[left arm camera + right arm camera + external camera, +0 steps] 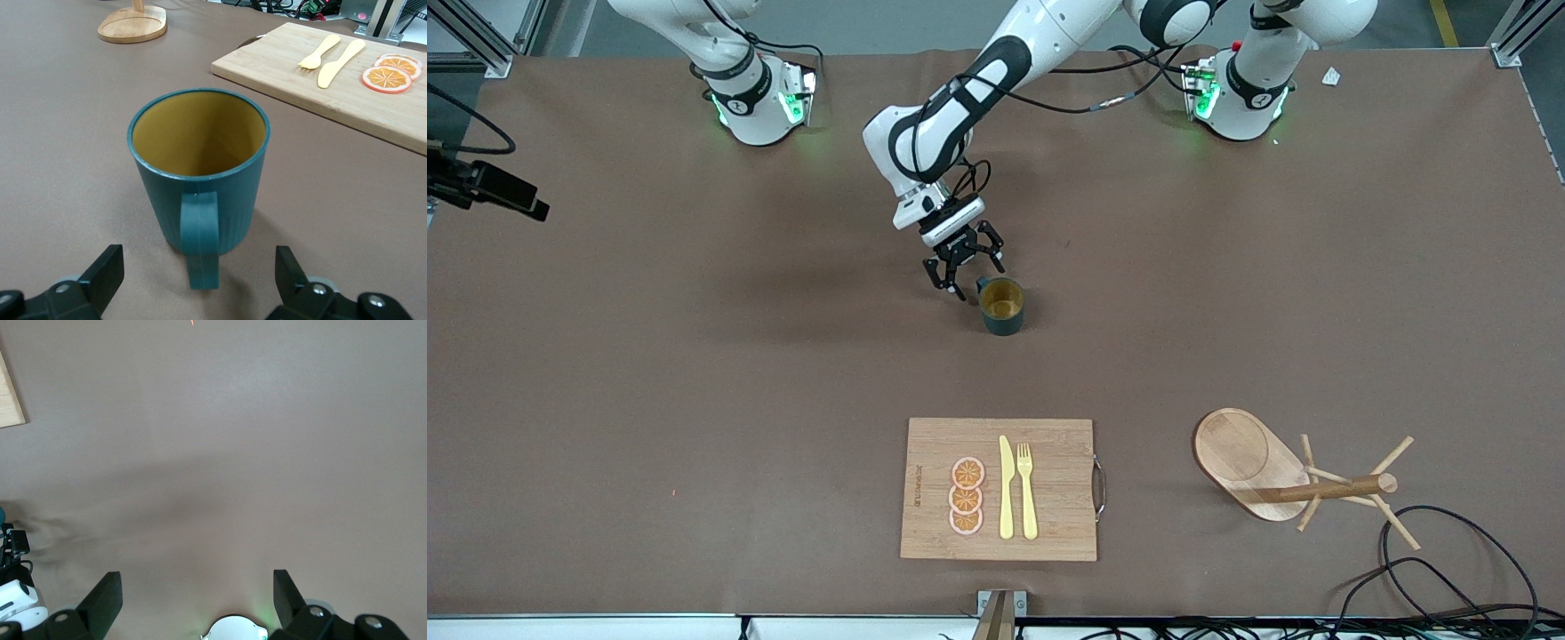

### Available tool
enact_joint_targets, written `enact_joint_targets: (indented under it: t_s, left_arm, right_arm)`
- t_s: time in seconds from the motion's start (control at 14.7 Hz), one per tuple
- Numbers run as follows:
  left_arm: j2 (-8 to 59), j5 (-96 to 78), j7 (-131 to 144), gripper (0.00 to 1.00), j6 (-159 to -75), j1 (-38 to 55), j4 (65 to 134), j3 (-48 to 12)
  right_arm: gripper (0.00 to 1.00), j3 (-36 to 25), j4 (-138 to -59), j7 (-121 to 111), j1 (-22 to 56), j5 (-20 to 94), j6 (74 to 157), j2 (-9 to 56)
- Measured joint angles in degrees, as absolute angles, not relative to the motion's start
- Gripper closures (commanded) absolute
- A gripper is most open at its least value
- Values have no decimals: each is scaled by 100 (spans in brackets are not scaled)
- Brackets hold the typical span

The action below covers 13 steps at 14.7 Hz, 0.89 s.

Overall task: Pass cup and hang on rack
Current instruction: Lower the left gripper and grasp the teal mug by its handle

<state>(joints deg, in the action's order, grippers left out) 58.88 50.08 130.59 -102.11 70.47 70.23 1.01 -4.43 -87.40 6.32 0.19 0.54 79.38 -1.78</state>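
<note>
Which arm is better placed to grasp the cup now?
Left. Its open pincer is beside the cup, handle between its fingers in the left wrist view. The right pincer waits, open, over bare table.

The front camera looks down from high across the brown table point(694, 373); the left wrist camera sits close at the ribbed teal cup point(200, 173), sharing the bamboo cutting board point(1049, 444); the right wrist camera faces bare tabletop.

Matt ribbed cup point(200, 175), wooden rack point(1280, 471)

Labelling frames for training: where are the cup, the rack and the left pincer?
cup point(200, 200), left wrist view, ribbed outer wall.
rack point(1240, 453), front view, oval base.
left pincer point(964, 267), front view, between open fingertips.
</note>
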Motion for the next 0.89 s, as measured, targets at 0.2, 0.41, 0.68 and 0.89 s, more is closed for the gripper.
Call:
enact_joint_targets:
  t_s: [0.2,0.41,0.68,0.89]
  left_arm:
    - [5888,5008,13136,28,-10211,7049,7023,101]
    - [5888,5008,13258,42,-10211,7051,7022,101]
    - [5888,5008,13283,63,-10211,7053,7020,100]
    - [5888,5008,13283,81,-10211,7055,7019,100]
  right_arm:
    - [0,-441,-8879,632,20,54,7943,-355]
    - [0,-444,-8960,632,19,52,7943,-390]
    - [0,-452,-8979,632,18,52,7939,-407]
    - [0,-442,-8979,627,19,52,7939,-450]
